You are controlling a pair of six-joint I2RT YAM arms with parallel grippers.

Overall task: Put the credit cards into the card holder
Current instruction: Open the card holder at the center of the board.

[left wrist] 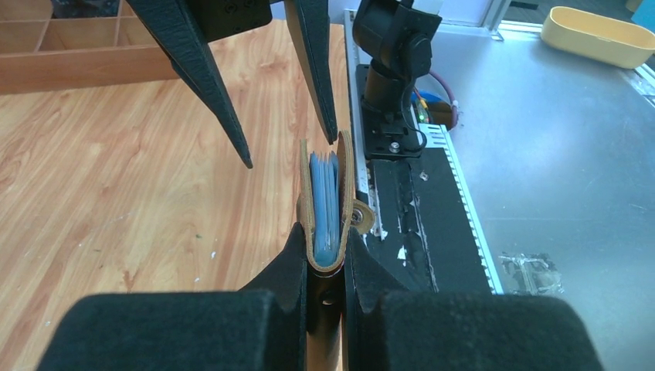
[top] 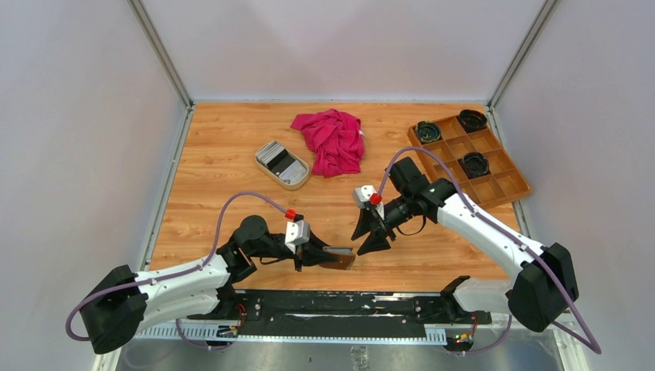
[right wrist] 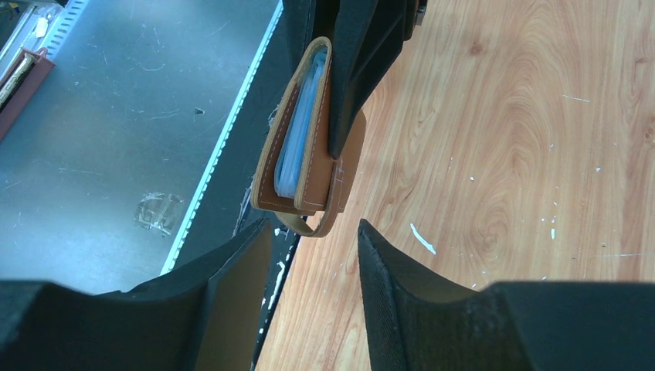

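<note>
- Left pincer (left wrist: 324,259) clamped narrow on the folded end of the card holder (left wrist: 325,201); its open edge points away from the fingertips.
- Right pincer (right wrist: 313,228) half spread, holding nothing; one fingertip just at the holder's open edge, the other off to the side.
- Credit cards (top: 278,158) lie in a dish (top: 296,184), well beyond both pincers.

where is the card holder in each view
top external: card holder low centre, in the left gripper.
left wrist: centre, edge-on between the near fingers.
right wrist: upper centre-left, clamped from the top edge.
shared landmark: black base rail right next to it.
</note>
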